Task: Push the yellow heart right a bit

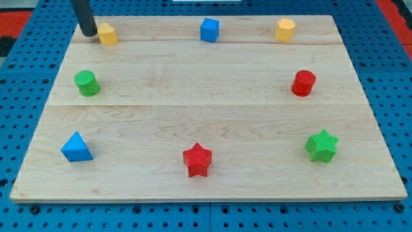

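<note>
The yellow heart [107, 34] lies at the top left of the wooden board [206, 122]. My tip [89, 33] stands just to the view's left of the heart, touching or nearly touching its left side. The dark rod rises from there out of the view's top.
A blue cube [209, 29] lies at the top middle and a yellow hexagon [285, 29] at the top right. A green cylinder [86, 83] is at the left, a red cylinder [303, 83] at the right. A blue triangle [76, 147], a red star [197, 160] and a green star [321, 145] lie along the bottom.
</note>
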Motion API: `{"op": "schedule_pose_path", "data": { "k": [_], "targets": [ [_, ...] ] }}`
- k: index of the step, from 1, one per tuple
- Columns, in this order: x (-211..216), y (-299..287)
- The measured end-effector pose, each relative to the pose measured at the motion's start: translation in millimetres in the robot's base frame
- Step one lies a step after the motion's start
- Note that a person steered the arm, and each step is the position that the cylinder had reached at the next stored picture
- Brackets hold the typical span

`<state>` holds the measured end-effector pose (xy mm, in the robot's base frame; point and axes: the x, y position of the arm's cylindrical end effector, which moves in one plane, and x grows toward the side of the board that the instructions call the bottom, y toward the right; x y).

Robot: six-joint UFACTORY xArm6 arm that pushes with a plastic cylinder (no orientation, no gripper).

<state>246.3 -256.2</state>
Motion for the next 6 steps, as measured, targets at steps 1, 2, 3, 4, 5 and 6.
{"op": "schedule_pose_path", "data": {
  "k": [1, 2, 3, 4, 5, 6],
  "targets": [
    [13.3, 1.1],
    [23.2, 4.4],
    [23.2, 19.6],
    [22.0, 34.4],
    [17.8, 51.3],
    [15.3, 61.3]
  ]
}}
